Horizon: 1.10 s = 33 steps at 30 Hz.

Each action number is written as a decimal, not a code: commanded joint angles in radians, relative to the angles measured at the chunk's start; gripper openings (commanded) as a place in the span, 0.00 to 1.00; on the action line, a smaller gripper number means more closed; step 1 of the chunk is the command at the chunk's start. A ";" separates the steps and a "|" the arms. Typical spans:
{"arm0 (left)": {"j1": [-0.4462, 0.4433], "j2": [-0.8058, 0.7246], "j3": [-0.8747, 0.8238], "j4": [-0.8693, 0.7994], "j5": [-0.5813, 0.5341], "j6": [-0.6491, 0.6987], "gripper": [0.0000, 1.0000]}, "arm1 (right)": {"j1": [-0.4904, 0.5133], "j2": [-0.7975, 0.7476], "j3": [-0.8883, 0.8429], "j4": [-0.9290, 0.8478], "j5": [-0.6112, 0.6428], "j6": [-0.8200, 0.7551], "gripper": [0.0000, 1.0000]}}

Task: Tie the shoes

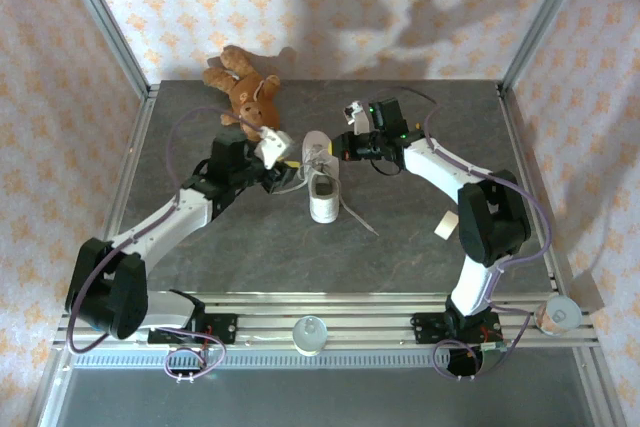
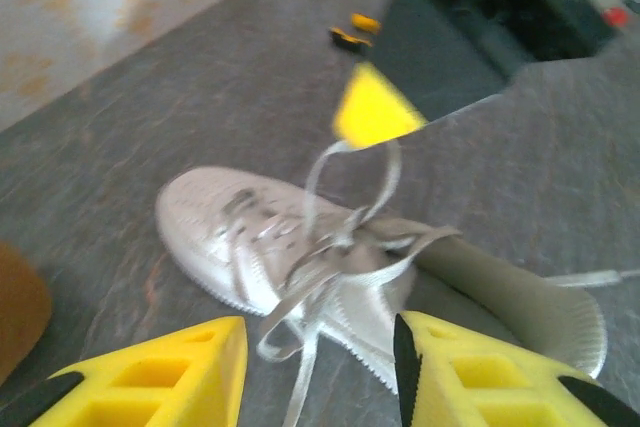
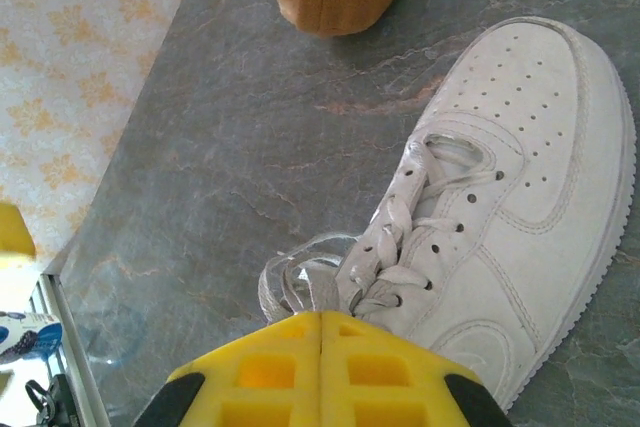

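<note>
Left gripper, open at the shoe's nine o'clock, straddles soft, slippery laces; right gripper, at one o'clock, pinches a limp loop, probably best grasped near its base.

I can read no text, label, brand, number or sign on anything from here, and the white sneaker shows me only a plain perforated upper without any legible mark.
</note>
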 commanded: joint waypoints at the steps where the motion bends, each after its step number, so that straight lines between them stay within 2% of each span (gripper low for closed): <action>1: -0.082 0.096 0.144 -0.269 -0.056 0.391 0.44 | -0.005 0.015 0.040 -0.038 -0.030 -0.045 0.00; 5: -0.132 0.210 0.234 -0.298 -0.121 0.504 0.42 | -0.005 0.022 0.046 -0.046 -0.035 -0.050 0.00; 11: -0.161 0.291 0.262 -0.290 -0.210 0.628 0.39 | -0.005 0.041 0.063 -0.064 -0.058 -0.058 0.00; 17: -0.170 0.311 0.232 -0.186 -0.260 0.631 0.40 | -0.007 0.058 0.076 -0.072 -0.061 -0.061 0.00; 23: -0.171 0.310 0.221 -0.160 -0.262 0.603 0.24 | -0.007 0.057 0.079 -0.070 -0.062 -0.057 0.00; 26: -0.171 0.306 0.210 -0.146 -0.266 0.597 0.25 | -0.007 0.056 0.082 -0.072 -0.064 -0.057 0.00; 33: -0.172 0.311 0.200 -0.123 -0.272 0.589 0.34 | -0.007 0.056 0.080 -0.071 -0.067 -0.057 0.00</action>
